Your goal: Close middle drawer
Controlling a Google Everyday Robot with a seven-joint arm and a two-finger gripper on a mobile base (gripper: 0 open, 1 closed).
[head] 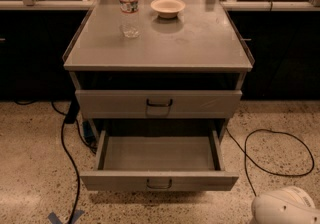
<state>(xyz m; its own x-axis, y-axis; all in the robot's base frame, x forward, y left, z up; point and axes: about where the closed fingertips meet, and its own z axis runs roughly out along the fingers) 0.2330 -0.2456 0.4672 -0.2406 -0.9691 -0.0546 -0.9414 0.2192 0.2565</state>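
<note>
At the foot of the grey metal cabinet, the middle drawer (159,154), a shallow grey metal tray with a low flat front, stands pulled well out over the floor. Its front panel carries a small dark loop handle (159,184) at the centre, and its grey floor and both side walls are in plain sight.

Directly above the middle drawer, the taller-fronted grey top drawer (200,104) sits pushed in, with its own dark loop handle in the middle. Above that comes a dark recess, then the flat grey worktop (200,43) with low raised edges.

On the worktop, above and behind the middle drawer's left half, a clear plastic water bottle with a white cap (129,8) stands upright. A small pale round bowl (168,7) sits just to its right, apart from it.

Left of the middle drawer, a black cable (65,143) runs down across the speckled beige floor (30,168) toward strips of blue tape (62,216). Right of the drawer, another black cable (280,168) lies in a loop.

Below and to the right of the drawer's front corner, a white rounded robot shell (285,208) shows at the picture's bottom edge, clear of the drawer. The claw lies outside the picture, so I cannot tell whether it is apart or together.
</note>
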